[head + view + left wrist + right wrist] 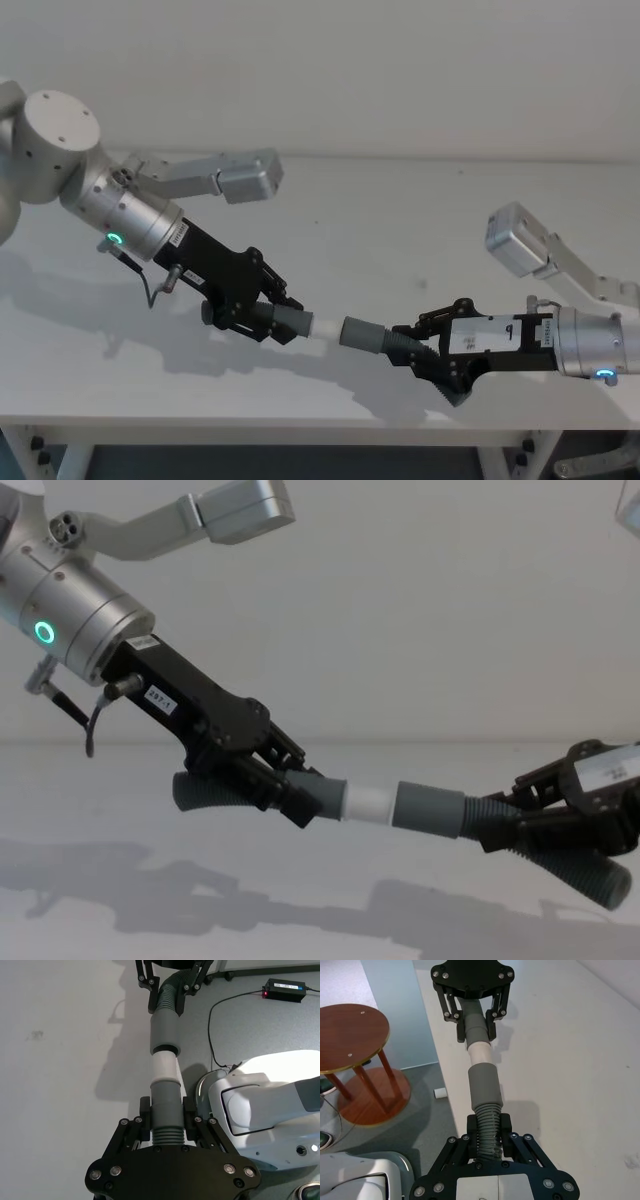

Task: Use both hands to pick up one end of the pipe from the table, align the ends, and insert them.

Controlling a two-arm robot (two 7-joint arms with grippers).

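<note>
With my left gripper (262,318) and right gripper (425,347) each clamped on hose, the white plug tip (164,1067) (barely entering) could jam in the socket collar (165,1034) if I tilt.

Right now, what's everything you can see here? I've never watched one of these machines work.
Hose pieces: 2, dark grey and ribbed, held in the air above the table, end to end.
White tip: 1, white, on the left piece, at the mouth of the collar.
Collar: 1, smooth grey, on the right piece.
Table: 1, white, under both pieces.
Round side table: 1, brown wood, on the floor beside the white table.
Small black box: 1, red light, cable attached, on the floor.
Left hand: black, shut on the left piece.
Right hand: black, shut on the right piece.
</note>
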